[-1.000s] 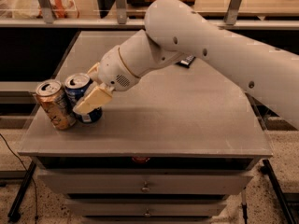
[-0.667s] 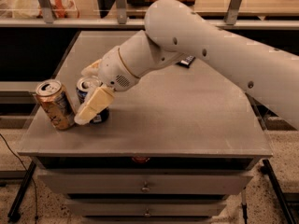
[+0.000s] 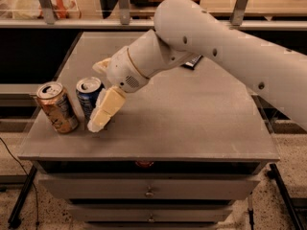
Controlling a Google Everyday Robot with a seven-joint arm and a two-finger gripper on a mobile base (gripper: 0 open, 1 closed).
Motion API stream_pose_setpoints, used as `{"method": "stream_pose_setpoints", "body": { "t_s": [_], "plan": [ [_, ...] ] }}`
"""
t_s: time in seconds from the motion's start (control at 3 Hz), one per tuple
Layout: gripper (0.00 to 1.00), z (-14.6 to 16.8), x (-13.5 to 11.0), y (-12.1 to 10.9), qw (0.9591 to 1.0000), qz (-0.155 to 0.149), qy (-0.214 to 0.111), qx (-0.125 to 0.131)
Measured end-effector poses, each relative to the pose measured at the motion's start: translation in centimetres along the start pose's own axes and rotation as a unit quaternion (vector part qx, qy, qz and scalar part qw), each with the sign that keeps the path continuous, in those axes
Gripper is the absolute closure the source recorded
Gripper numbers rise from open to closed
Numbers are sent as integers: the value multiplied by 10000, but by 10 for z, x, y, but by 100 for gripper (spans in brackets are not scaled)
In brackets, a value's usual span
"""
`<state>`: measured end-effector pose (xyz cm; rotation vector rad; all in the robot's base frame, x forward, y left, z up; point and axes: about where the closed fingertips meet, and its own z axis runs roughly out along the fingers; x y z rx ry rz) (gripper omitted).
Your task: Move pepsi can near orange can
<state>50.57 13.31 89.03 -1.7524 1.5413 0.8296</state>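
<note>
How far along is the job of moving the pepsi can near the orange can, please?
Largely done: the pepsi can stands upright close beside the orange can on the table. In hand: the gripper is at the pepsi can. Left: pulling the gripper away.

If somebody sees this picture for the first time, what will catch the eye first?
The big white arm, which reaches in from the upper right across the grey table. Its gripper hangs at the table's left front, right beside the pepsi can. That can stands upright, close to the orange can.
</note>
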Motion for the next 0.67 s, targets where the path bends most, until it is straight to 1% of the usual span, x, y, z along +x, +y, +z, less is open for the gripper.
{"method": "stream_pose_setpoints", "body": {
  "t_s": [0.67],
  "plan": [
    [0,-31,32,-11,9997,81,207,85]
  ]
}}
